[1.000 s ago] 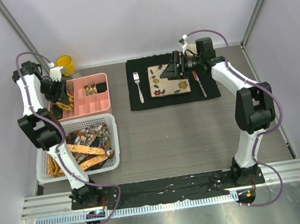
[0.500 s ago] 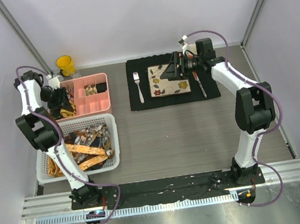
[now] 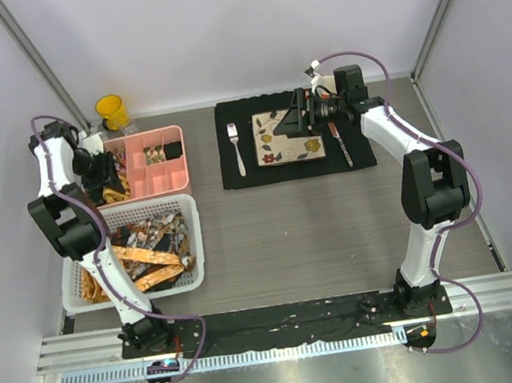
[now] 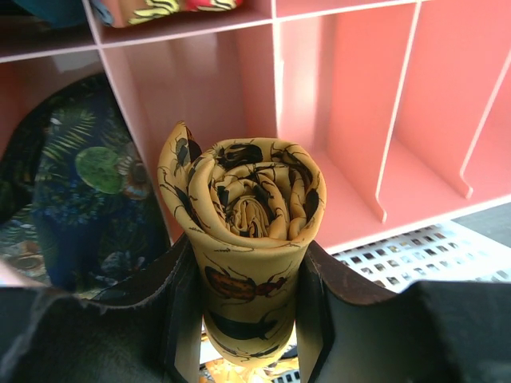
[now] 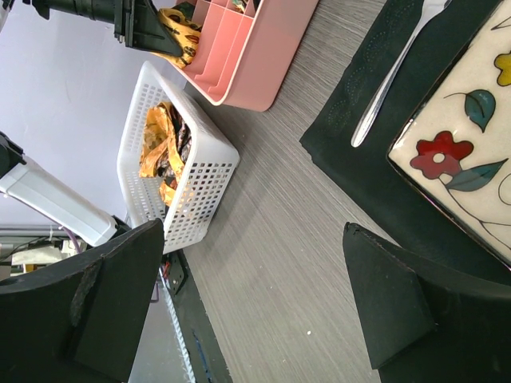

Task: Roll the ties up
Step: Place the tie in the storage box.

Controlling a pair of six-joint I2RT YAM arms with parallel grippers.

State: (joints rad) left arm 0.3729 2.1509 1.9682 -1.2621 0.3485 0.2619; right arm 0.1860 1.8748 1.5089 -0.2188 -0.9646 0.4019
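A rolled yellow tie point(image 4: 247, 207) printed with beetles stands upright between my left gripper's point(image 4: 246, 319) fingers, which are shut on it. It hangs at the left end of the pink tray point(image 4: 351, 120), in front of its dividers. From above, the left gripper point(image 3: 101, 177) is at the tray's point(image 3: 154, 172) left end. A dark blue leafy rolled tie point(image 4: 80, 191) sits in a compartment beside it. Several loose ties point(image 3: 150, 248) lie in the white basket point(image 3: 195, 232). My right gripper point(image 3: 287, 123) hovers open and empty over the plate point(image 3: 278, 146).
A black placemat point(image 3: 235, 173) holds the flowered plate, a fork point(image 3: 236, 147) and a knife point(image 3: 340, 145). A yellow cup point(image 3: 111, 109) stands behind the tray. In the right wrist view the basket point(image 5: 180, 171) and tray point(image 5: 255, 48) lie far off across grey table.
My left gripper has shifted a little toward the near side along the tray's left end, still holding the rolled tie. The right arm has not moved.
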